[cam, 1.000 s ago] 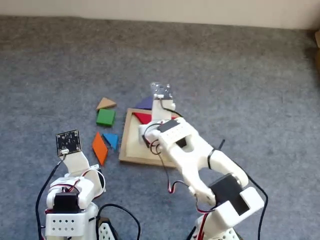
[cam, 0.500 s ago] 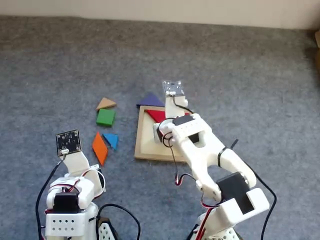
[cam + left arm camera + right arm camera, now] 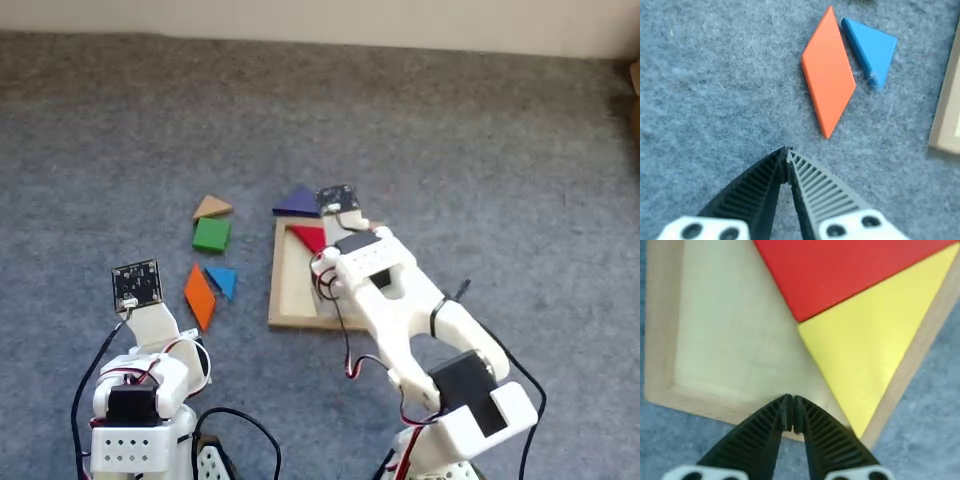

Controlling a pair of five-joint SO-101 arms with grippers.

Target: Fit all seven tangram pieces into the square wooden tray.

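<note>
In the tray [image 3: 276, 275] a triangle [image 3: 840, 270] abuts a second triangle [image 3: 865, 350]; the parallelogram [image 3: 199, 296] and square [image 3: 211, 234] lie left of it.

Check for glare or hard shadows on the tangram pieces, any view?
High view: flat, even light, no hard shadows; right arm hides part of the wooden tray. Right wrist view: no hotspot on the red triangle or yellow triangle. Left wrist view: orange parallelogram and blue triangle evenly lit.
</note>
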